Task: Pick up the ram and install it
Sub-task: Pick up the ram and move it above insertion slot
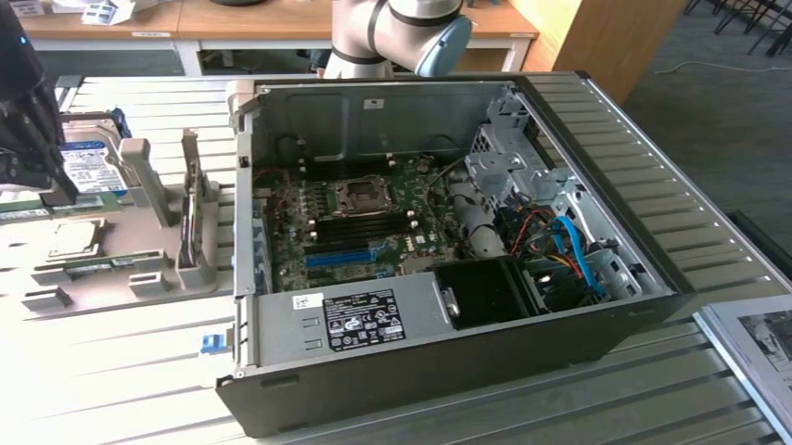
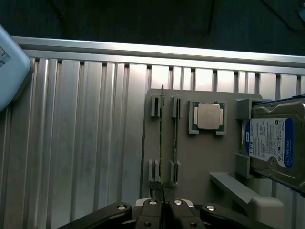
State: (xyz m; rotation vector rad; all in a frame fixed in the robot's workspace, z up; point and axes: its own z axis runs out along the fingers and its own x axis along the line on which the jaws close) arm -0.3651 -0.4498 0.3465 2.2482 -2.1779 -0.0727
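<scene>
- Green and thin, seen edge-on: the ram [image 2: 162, 143] is standing on its long edge over the grey tray [image 2: 200, 162]. The claw [image 2: 163, 209] is pinching it, with the jaws drawn together against the stick's two flat faces.
- The stick's long axis is running straight out from between the fingertips, in line with the tray's paired holder clips [image 2: 155, 106]. The grip is therefore squeezing across the thin dimension, not along the length.
- I am not able to tell whether the ram is sitting down in those clips or riding just clear of them.
- Just beside it a second thin strip [image 2: 175, 138] is sitting in the neighbouring clips. Past that come the square processor [image 2: 208, 116] and then the hard drive [image 2: 271, 143].
- The tray is lying on the slatted metal counter [image 2: 86, 152].
- In the exterior view the open computer case [image 1: 433, 371] is sitting towards the exterior view's right of the tray, well apart from the claw. Its motherboard [image 1: 359, 218] is facing up, and the ram is pointing roughly along the case's side wall.
</scene>
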